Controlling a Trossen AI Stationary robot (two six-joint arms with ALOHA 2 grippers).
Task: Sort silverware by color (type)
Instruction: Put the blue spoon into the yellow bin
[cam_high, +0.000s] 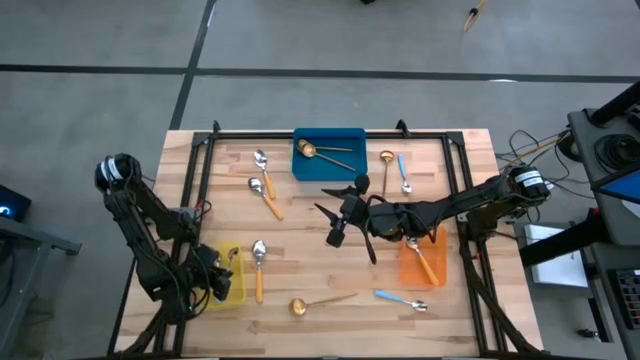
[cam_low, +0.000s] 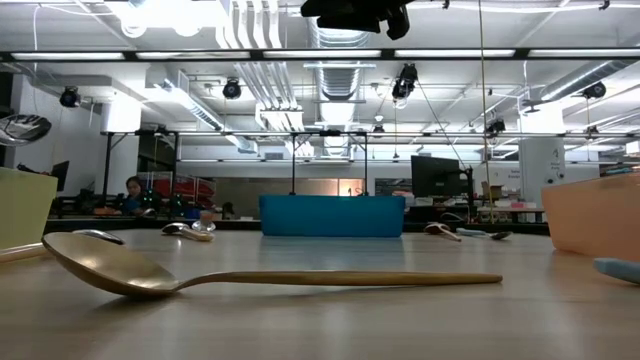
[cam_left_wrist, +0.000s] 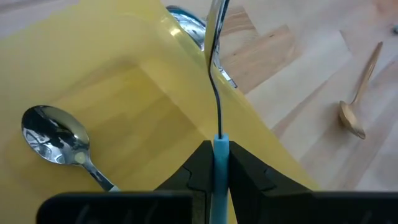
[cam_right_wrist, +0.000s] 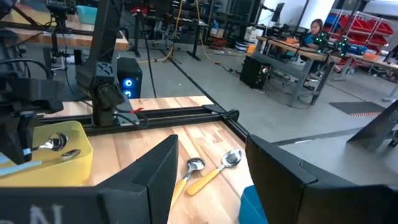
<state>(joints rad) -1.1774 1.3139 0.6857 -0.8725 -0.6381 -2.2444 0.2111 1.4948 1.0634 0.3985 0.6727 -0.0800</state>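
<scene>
Yellow bin (cam_high: 232, 278): one spoon (cam_left_wrist: 53, 134) inside
Blue bin (cam_high: 329, 155): two gold spoons (cam_high: 322, 152)
Orange bin (cam_high: 421, 260): one orange-handled spoon (cam_high: 422, 258)
Left gripper (cam_left_wrist: 219, 158): clamped on blue-handled spoon (cam_left_wrist: 219, 163)
Right gripper (cam_high: 336, 238): fingers apart

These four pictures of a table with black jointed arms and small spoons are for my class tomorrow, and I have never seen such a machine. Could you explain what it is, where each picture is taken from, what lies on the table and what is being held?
It is a robot with two dark jointed arms, each ending in a two-fingered pincer. One picture looks straight down from above, one looks level across the wooden table, and two come from cameras on the wrists.

On the table stand a yellow rectangular plastic bin, a blue rectangular plastic bin and an orange rectangular plastic bin. Loose spoons lie around them, among them an all-gold thin-handled spoon near the front edge.

The left pincer is shut on a light-blue-handled silver spoon above the yellow bin, where another silver spoon already lies. The right pincer hangs open and empty over the middle of the table.
</scene>
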